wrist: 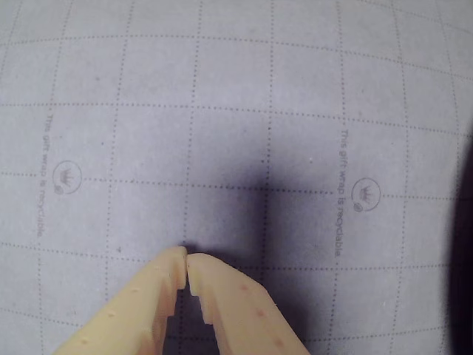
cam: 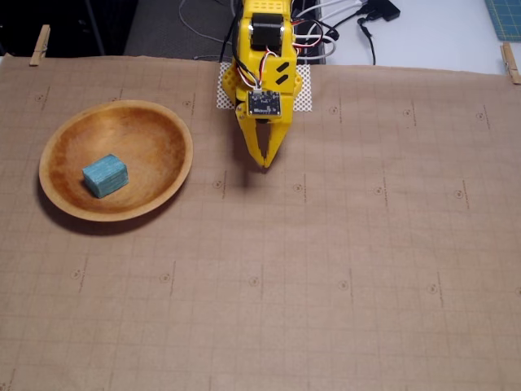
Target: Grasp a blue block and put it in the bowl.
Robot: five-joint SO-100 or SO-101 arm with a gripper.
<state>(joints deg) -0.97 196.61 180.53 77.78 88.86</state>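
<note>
The claw (cam: 265, 164) is clenched on nothing: in the wrist view its two pale yellow fingertips (wrist: 187, 268) meet at their ends, with a thin dark slit between the notched inner faces lower down and no object caught there. In the fixed view the same two fingers taper to a single point aimed down at the paper, just right of the bowl and apart from it. A soft shadow lies on the sheet directly ahead of the tips in the wrist view.

Behind the claw rises one yellow arm (cam: 262, 49), carrying a small dark circuit board (cam: 264, 102) on its front and a bundle of red, white and black wires (cam: 313, 37) leading off to the upper right. Its base sits on one white perforated pad (cam: 304, 96) at the far edge of the covering.

One sheet of brown gridded wrapping paper (cam: 350, 269) covers the table, printed with dotted lines and small round crown marks; the wrist view shows two such marks, each beside a line of text about the wrap being recyclable. Two wooden clothespins show along the paper's top edge: one at the left (cam: 39, 45) and one at the right (cam: 510, 61) are clear, so count two with certainty.

One wooden bowl (cam: 155, 122) stands at the left of the fixed view. One blue block (cam: 105, 176) rests inside it, left of centre, lying flat on the bowl's floor. There is no second block on the paper.
</note>
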